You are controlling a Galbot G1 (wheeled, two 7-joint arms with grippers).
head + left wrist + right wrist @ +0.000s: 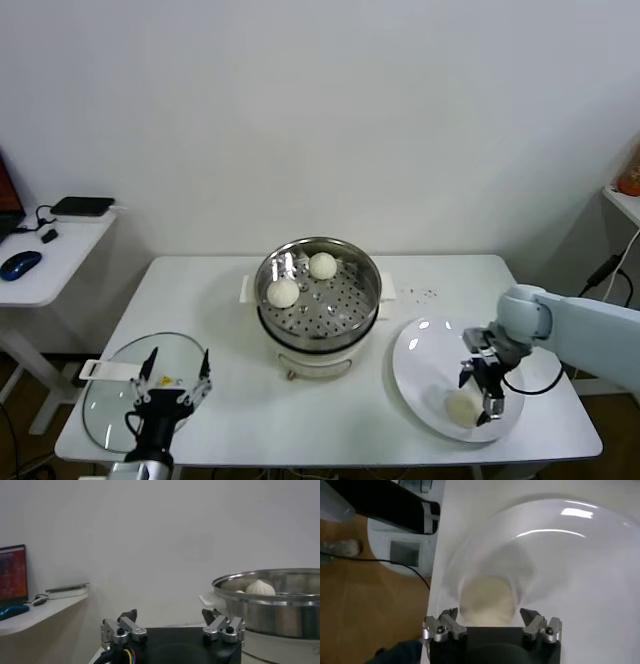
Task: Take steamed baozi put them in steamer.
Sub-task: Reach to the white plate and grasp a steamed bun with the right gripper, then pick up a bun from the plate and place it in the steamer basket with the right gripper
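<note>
The left end effector (175, 377) sits nearest the head camera, at the front left of the desk (230, 410), over the glass lid (115, 392). Its fingers (122, 628) are spread wide with nothing between them; it is parked.

The right end effector (487, 392) is at work on the desk's right side, low over the white plate (425, 350). Its fingers (444, 624) are released and stand on either side of one baozi (486, 601), which lies on the near part of the plate; whether they touch the bun cannot be told. In the head view that bun (461, 406) shows just beside the fingertips, toward the plate's front edge.

Further out, in the middle of the desk, stands the steamer (355, 312) on its cream base (315, 362). Two more baozi lie on its perforated floor, apart from each other: one (322, 265) toward the back, one (283, 293) at the left.

A small side table (60, 262) with a mouse (20, 264) stands to the far left.
</note>
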